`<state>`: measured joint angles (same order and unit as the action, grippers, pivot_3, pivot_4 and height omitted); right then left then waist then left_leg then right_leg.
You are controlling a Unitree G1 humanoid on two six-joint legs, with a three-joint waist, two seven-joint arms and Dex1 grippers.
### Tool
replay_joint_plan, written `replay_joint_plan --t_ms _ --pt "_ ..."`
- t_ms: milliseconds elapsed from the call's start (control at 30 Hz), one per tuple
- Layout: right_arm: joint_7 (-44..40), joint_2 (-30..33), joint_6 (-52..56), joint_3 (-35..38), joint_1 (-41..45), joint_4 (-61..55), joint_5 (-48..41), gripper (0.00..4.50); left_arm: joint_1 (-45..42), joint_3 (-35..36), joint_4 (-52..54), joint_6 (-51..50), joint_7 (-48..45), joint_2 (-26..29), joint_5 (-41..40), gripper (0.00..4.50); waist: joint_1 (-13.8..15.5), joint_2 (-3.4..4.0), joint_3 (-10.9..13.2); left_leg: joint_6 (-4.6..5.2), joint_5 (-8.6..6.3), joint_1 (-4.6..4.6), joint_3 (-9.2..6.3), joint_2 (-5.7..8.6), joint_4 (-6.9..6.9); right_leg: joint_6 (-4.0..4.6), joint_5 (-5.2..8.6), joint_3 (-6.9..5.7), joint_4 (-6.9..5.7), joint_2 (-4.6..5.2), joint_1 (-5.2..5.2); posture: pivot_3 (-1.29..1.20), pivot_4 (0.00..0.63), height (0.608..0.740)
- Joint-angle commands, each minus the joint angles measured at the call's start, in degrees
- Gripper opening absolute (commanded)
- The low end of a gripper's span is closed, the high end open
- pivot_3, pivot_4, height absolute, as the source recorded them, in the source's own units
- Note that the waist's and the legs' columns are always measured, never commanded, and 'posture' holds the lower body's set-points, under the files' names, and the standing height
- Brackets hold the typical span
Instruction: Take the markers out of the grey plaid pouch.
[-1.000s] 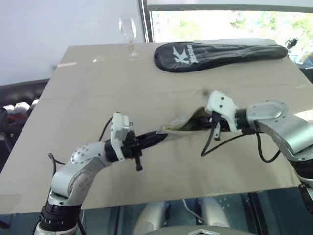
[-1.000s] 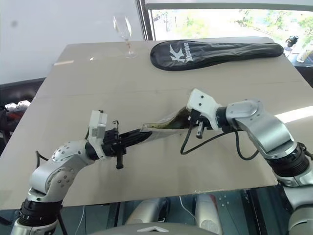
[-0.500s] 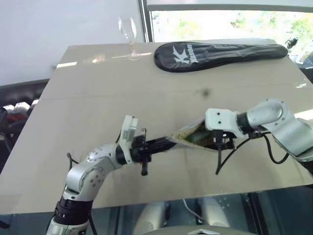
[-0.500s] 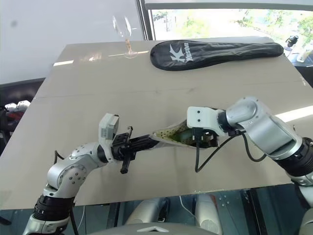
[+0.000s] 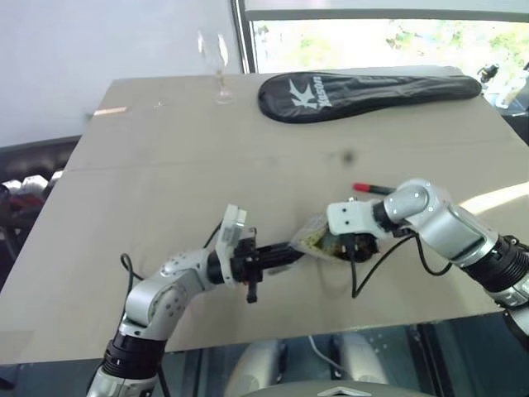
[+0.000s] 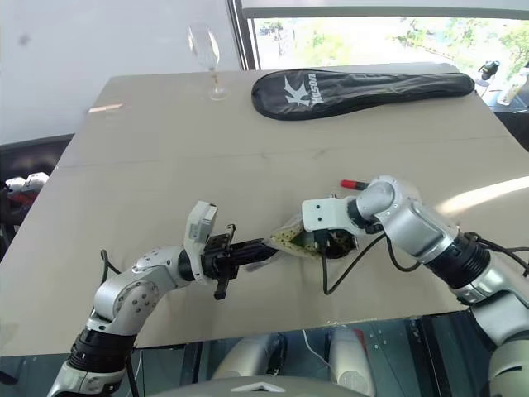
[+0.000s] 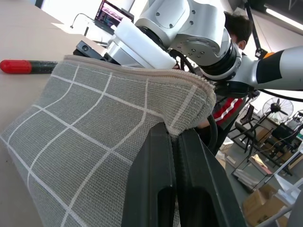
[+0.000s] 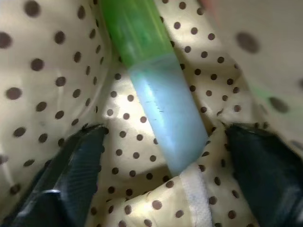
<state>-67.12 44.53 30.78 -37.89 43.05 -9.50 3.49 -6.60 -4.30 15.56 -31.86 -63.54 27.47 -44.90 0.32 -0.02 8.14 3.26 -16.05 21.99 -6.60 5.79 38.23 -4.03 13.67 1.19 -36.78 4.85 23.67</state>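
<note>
Right gripper inside pouch, green marker between fingers

Soft grey plaid pouch [image 7: 99, 142], white grid weave, dotted cream lining, lies near table's [image 5: 165, 149] front edge; left gripper [image 7: 173, 156] clenched on its edge. Right gripper [image 8: 161, 146] fingers spread, straddling smooth green marker [image 8: 151, 71] inside, ungrasped. Red marker [image 5: 369, 189] lies just behind. Black racket cover [image 5: 372, 87] with white "K" logo.
</note>
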Motion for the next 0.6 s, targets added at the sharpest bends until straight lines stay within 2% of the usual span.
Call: replay_joint_plan --t_ms 33,133,200,467,600 --pt "-0.4 0.4 -1.0 -0.1 -1.6 3.4 3.2 1.96 0.2 0.6 0.7 2.3 -2.5 0.4 0.2 0.0 0.1 0.0 0.0 0.0 0.0 0.0 0.0 0.0 0.0 0.0 0.0 0.0 0.0 0.0 0.0 0.0 0.15 0.74" --pt "0.0 -0.2 -2.0 0.6 -2.1 3.8 4.1 0.72 0.3 0.7 0.3 2.8 -2.8 0.5 0.8 0.0 0.3 -0.14 -0.1 0.0 0.0 -0.01 0.0 0.01 0.0 0.0 0.0 -0.01 0.01 0.01 -0.02 0.0 0.15 0.74" --pt "0.2 -0.7 -2.7 1.1 -2.5 4.0 4.7 0.3 0.4 0.6 0.3 3.3 -3.0 0.7 1.5 0.0 0.3 -0.26 -0.2 0.0 0.0 -0.08 0.0 0.01 0.01 0.0 0.0 -0.01 0.01 0.01 -0.11 0.0 0.15 0.74" --pt "-1.2 -1.9 -0.8 6.2 -4.4 -1.8 2.2 0.25 0.1 1.6 -1.8 9.9 -1.4 0.4 7.4 0.0 0.3 -0.26 -0.2 -0.01 0.0 -0.19 -0.03 0.0 0.01 0.01 0.0 0.02 -0.01 0.0 -0.22 0.0 0.15 0.74" --pt "-3.6 -1.2 1.2 7.3 -5.0 -5.5 0.8 0.25 -0.8 2.9 -2.8 10.4 -0.9 0.1 7.1 0.0 0.5 -0.22 -0.2 -0.01 0.0 -0.07 -0.05 0.01 0.01 0.01 0.0 0.01 0.01 0.02 -0.13 0.0 0.15 0.74"
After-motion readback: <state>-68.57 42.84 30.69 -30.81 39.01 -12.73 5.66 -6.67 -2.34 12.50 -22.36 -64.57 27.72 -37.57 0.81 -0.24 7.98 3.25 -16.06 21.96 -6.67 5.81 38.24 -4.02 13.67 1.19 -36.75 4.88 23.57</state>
